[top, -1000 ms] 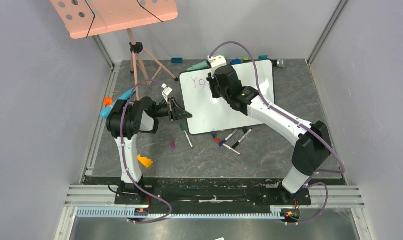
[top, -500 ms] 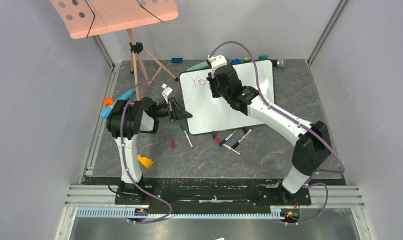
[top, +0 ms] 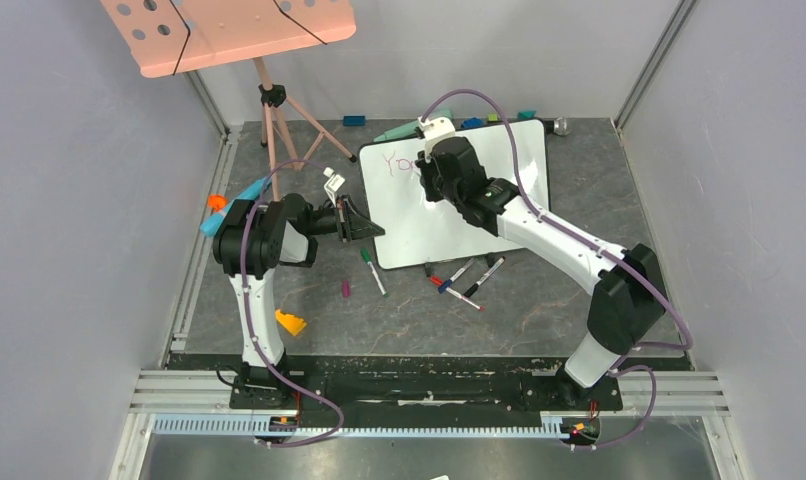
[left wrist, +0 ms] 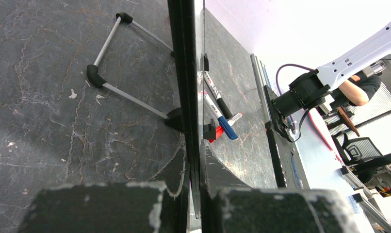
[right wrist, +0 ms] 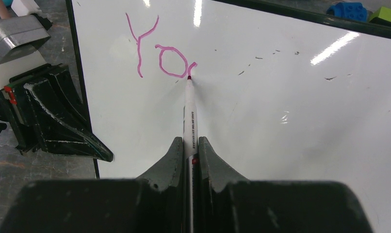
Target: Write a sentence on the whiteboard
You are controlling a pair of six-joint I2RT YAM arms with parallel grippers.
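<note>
lying on the dark table just right of the left arm's base is a yellow wedge. a little farther off, a small purple cap and a green-capped marker lie loose. to their right, a few more loose markers rest just in front of the near edge of the whiteboard; the print on their barrels is too small to read.

the left gripper is clenched on the whiteboard's left edge, with the thin dark frame pinched between its fingers. the whiteboard sits in the middle of the table, toward the far side, with its glossy face catching the light.

the right gripper reaches over the board's far left part and is closed tight on a slim white marker, whose tip touches the surface. the marker's barrel carries a line of small print that cannot be read.

the sentence, in pink-red ink, reads a capital "y", a small "o", and a short first stroke of a third letter right at the marker tip. it sits near the board's far left corner.

beyond the board's far edge lie a blue block and a green block. a pink perforated board on a tripod stands at the far left.
</note>
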